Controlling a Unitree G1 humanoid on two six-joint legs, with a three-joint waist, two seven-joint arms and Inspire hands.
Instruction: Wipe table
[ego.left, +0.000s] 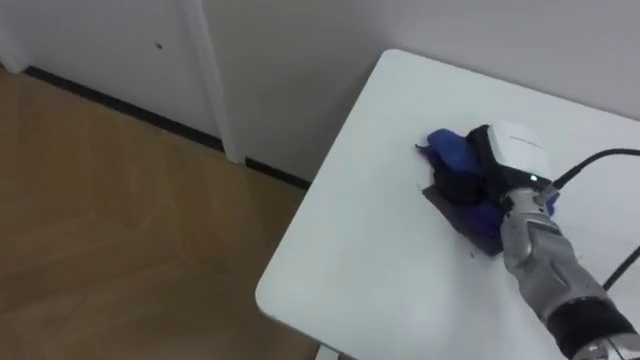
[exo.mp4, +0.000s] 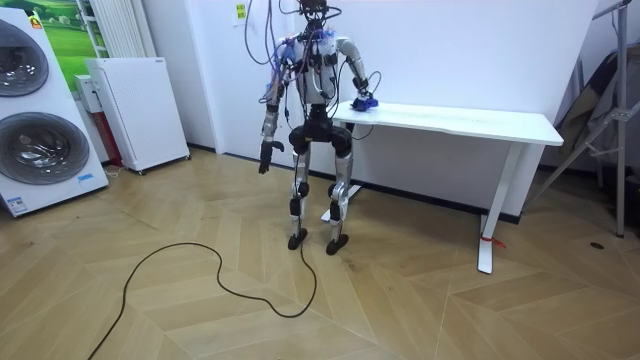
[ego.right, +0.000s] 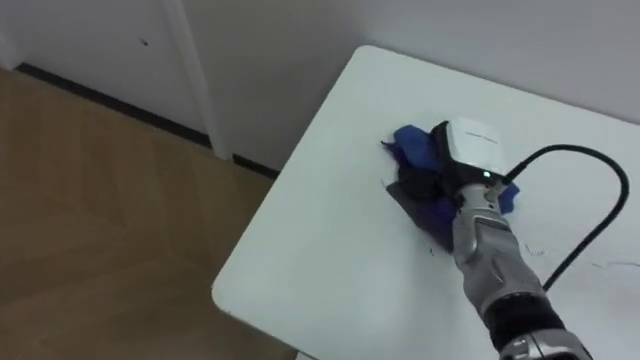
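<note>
One blue cloth (ego.left: 450, 152) lies bunched near a corner of the surface (ego.left: 350, 250) under the right robot hand (ego.left: 488, 172) (clasping or pressing, I cannot tell); soft, light, likely best pinched at its bunched middle.

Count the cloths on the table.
1: a blue cloth near a corner of the white table, under the right robot hand. Another could be hidden beneath it.

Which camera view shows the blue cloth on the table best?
The right eye view: the cloth lies close and large, partly under the right hand. The left eye view shows nearly the same; in the room view it is a small spot.
</note>
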